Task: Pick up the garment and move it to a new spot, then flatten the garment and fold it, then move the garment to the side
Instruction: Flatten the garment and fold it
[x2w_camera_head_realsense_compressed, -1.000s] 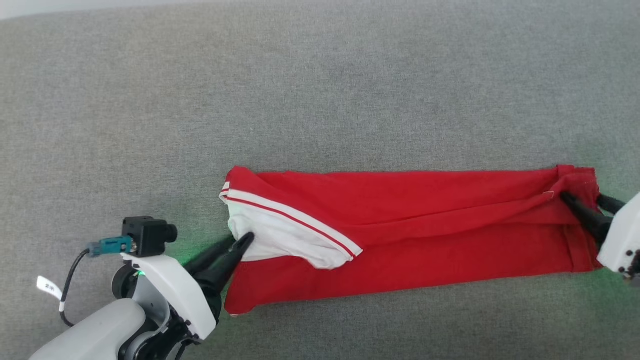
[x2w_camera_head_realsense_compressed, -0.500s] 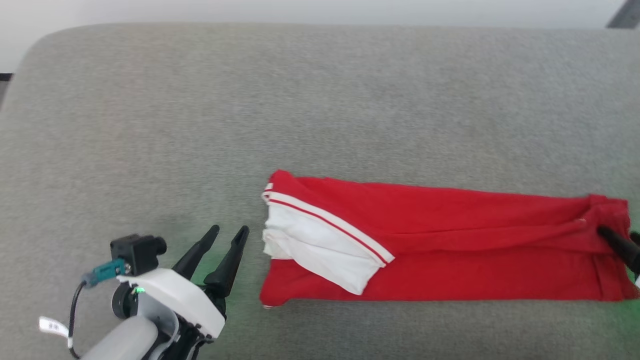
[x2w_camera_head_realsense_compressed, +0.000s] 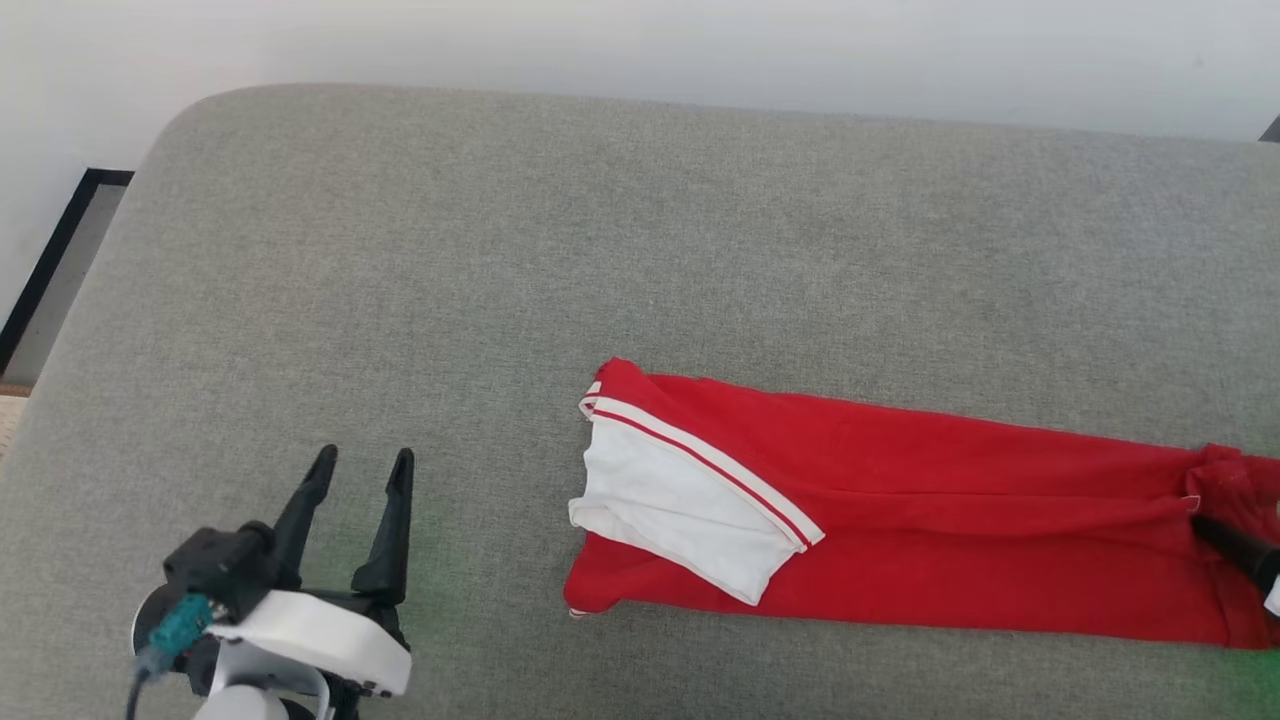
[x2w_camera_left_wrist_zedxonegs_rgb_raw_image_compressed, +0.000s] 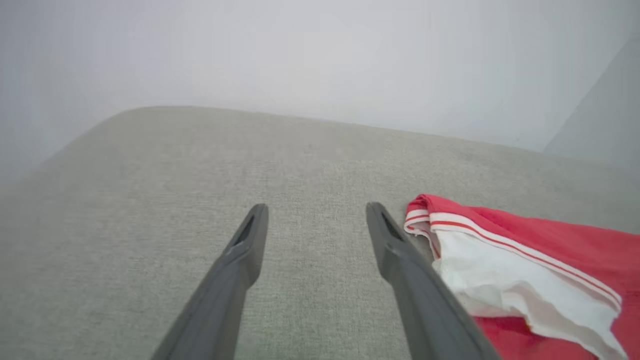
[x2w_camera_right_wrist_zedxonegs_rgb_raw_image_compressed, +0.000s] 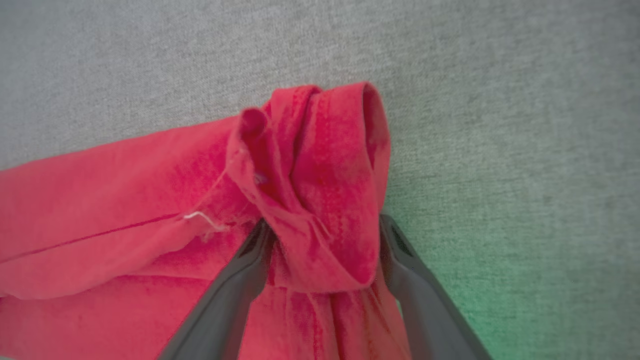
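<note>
A grey cloth bench (x2w_camera_head_realsense_compressed: 400, 250) stands by a pale wall. The garment (x2w_camera_head_realsense_compressed: 950, 530) lies on its near right part as a long red strip, with a white sleeve (x2w_camera_head_realsense_compressed: 680, 510) at the left end. The left gripper (x2w_camera_head_realsense_compressed: 363, 458) is spread apart with nothing in it, left of the garment. The right gripper (x2w_camera_right_wrist_zedxonegs_rgb_raw_image_compressed: 323, 223) is spread wide too, with the garment's bunched right end between its fingers.

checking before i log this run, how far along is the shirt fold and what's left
Done: the garment lies flattened on the cushion, folded lengthwise into a long strip, white sleeve on top. In hand: nothing looks gripped; the left gripper is open beside it, the right gripper open astride the bunched end. Left: tidy that end, probably fold it shorter, then move it aside.
</note>
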